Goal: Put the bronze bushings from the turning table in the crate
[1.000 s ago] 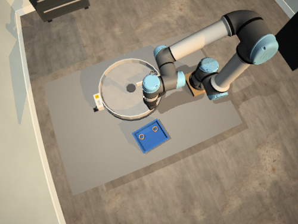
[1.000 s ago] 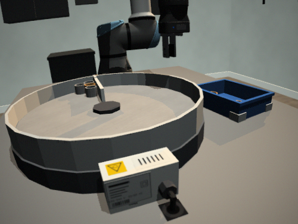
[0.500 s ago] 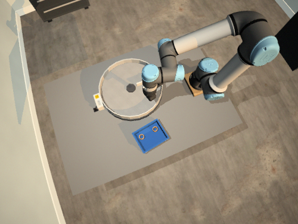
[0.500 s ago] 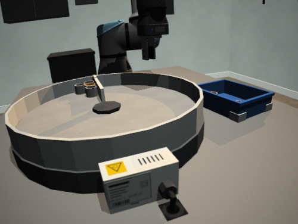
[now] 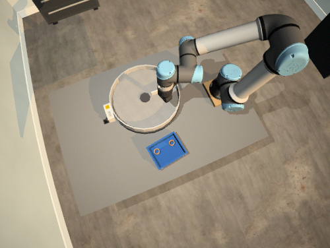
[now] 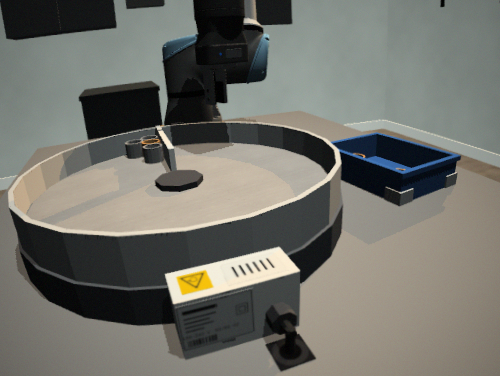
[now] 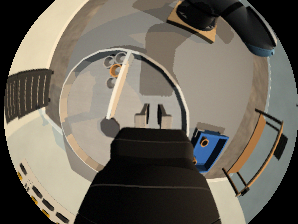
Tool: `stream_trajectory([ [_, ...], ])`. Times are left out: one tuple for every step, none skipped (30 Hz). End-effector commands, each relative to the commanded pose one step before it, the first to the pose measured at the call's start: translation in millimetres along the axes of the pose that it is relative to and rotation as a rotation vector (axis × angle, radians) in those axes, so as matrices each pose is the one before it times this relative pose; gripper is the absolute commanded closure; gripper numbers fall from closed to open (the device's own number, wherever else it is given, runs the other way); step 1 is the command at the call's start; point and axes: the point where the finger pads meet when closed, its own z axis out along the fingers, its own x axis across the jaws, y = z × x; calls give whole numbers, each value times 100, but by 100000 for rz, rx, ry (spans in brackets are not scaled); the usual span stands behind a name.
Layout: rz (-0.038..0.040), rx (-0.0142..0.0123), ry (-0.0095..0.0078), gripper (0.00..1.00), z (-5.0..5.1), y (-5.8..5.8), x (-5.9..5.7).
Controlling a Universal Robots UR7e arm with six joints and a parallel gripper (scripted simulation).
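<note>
White box: exterior view, a white-topped box (image 5: 109, 115) (image 6: 235, 300) stands near on the tabletop (image 5: 99, 171) (image 6: 410, 280)
Label: yellow warning sticker (image 5: 107, 107) (image 6: 195, 282), left on its top
Dark cabinet: exterior view, dark cabinet (image 6: 121, 112), far left
Wall: exterior view, dark panels (image 6: 57, 17) far left
Drawers: top view, dark drawer unit (image 5: 67, 10), far left

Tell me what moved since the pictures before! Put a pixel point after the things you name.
The arm (image 5: 228, 36) (image 6: 220, 30) (image 7: 260, 42) swung its jaws away from the crate (image 5: 154, 159) (image 6: 370, 177) (image 7: 216, 152), towards the bushings (image 6: 152, 155) (image 7: 111, 70) on the round table (image 5: 125, 95) (image 6: 100, 255) (image 7: 82, 105). The jaws are open and picked up nothing. All the bushings, the table and the crate stayed where they were.
</note>
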Motion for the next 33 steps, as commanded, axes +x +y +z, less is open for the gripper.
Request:
stream_trajectory([
  [-1122, -490, 222, 60, -30, -317, -532],
  [0, 0, 0, 60, 0, 0, 0],
  [0, 0, 0, 60, 0, 0, 0],
  [0, 0, 0, 60, 0, 0, 0],
  [0, 0, 0, 60, 0, 0, 0],
  [0, 0, 0, 60, 0, 0, 0],
  [-1516, 69, -69, 60, 56, -674, -855],
  [-1745, 10, 1, 60, 62, -733, -905],
  [-1745, 10, 1, 60, 62, -749, -892],
  [-1745, 10, 1, 60, 62, -764, -879],
  [-1745, 10, 1, 60, 63, -780, -865],
  [0, 0, 0, 60, 0, 0, 0],
  [0, 0, 0, 60, 0, 0, 0],
  [0, 0, 0, 60, 0, 0, 0],
  [0, 0, 0, 60, 0, 0, 0],
  [0, 0, 0, 60, 0, 0, 0],
  [0, 0, 0, 60, 0, 0, 0],
  [0, 0, 0, 60, 0, 0, 0],
  [0, 0, 0, 60, 0, 0, 0],
  [0, 0, 0, 60, 0, 0, 0],
  [0, 0, 0, 60, 0, 0, 0],
  [0, 0, 0, 60, 0, 0, 0],
  [0, 0, 0, 60, 0, 0, 0],
  [-1511, 88, -53, 60, 55, -750, -792],
  [-1745, 10, 1, 60, 63, -809, -837],
  [-1745, 10, 1, 60, 63, -824, -823],
  [-1745, 10, 1, 60, 63, -838, -809],
  [-1745, 10, 1, 60, 63, -852, -794],
  [0, 0, 0, 60, 0, 0, 0],
  [0, 0, 0, 60, 0, 0, 0],
  [0, 0, 0, 60, 0, 0, 0],
  [0, 0, 0, 60, 0, 0, 0],
  [0, 0, 0, 60, 0, 0, 0],
])
